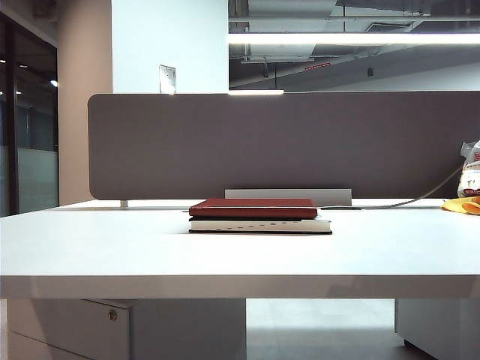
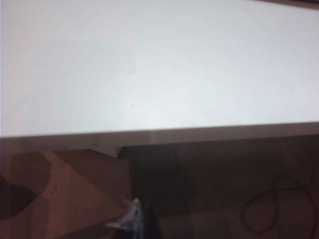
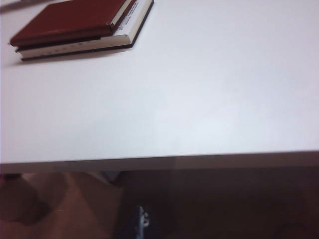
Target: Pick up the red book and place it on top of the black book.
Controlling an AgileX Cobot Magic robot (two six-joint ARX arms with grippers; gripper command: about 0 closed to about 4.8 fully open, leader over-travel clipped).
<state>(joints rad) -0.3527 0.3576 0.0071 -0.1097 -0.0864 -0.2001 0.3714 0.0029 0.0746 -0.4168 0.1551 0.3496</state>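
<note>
The red book (image 1: 253, 208) lies flat on top of the black book (image 1: 259, 224) at the middle of the white table (image 1: 225, 255), near the back. In the right wrist view the red book (image 3: 70, 20) covers most of the black book (image 3: 75, 48), whose white page edges show. Both grippers are just out past the table's front edge, above the height of its top, far from the books and outside the exterior view. My left gripper (image 2: 137, 219) shows as one dim pointed tip, shut with nothing in it. Of my right gripper (image 3: 143, 221) only a narrow dark tip shows, jaws together and empty.
A grey partition panel (image 1: 285, 142) runs along the back of the table. A yellow object (image 1: 463, 205), a white bag (image 1: 470, 169) and a cable (image 1: 420, 196) lie at the far right. A drawer cabinet (image 1: 112, 322) stands under the table on the left.
</note>
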